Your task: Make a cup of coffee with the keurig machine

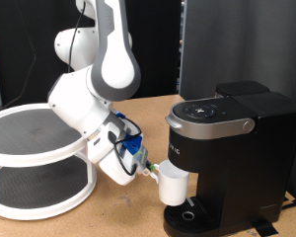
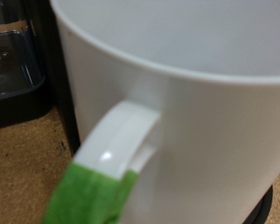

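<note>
White round rack (image 1: 35, 163) with two levels at the exterior view's left, standing on the brown surface (image 1: 118, 212). Dark mesh top shelf (image 1: 30, 128), white rim around it. Lower shelf (image 1: 25, 188) dark too, seen under the top one between white posts. Black curtain (image 1: 25, 49) behind, hanging at the back. Thin black cable (image 1: 30, 64) in front of it. Grainy, speckled brown surface (image 2: 23, 173) close up in the wrist view.
</note>
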{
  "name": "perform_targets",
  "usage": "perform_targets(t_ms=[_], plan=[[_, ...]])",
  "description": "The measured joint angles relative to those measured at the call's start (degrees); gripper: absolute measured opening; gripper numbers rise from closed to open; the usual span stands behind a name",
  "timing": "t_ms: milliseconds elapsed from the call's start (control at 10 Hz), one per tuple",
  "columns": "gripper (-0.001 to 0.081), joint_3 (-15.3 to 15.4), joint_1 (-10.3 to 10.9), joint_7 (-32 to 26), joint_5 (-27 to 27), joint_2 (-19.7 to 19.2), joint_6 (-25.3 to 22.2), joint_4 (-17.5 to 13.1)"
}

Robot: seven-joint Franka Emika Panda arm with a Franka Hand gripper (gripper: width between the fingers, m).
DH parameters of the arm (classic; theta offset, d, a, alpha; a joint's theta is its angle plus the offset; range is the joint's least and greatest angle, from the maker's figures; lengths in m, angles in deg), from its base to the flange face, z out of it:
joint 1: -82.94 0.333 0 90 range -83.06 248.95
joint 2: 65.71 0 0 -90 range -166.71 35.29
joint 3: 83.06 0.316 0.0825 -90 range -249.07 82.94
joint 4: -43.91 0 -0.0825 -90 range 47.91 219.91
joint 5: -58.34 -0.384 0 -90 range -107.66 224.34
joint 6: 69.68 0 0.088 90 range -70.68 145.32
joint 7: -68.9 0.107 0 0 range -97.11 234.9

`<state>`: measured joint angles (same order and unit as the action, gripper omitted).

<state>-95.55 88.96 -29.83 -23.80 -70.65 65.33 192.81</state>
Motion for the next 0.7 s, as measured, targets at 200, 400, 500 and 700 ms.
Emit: perform_targets(t_ms=[200, 400, 500, 700], plan=[[0.0066, 1.3, 0.2, -0.8, -2.2, -0.9, 0.9, -0.7], [0.0066, 2.3, 0.3, -1.3, -3.6, -2.2, 1.6, -1.5], [0.0066, 2.7, 0.3, -1.5, -4.1, -2.9, 2.0, -1.9], [0.0066, 3.4, 0.3, -2.4, -5.3, -4.1, 2.3, -2.6]])
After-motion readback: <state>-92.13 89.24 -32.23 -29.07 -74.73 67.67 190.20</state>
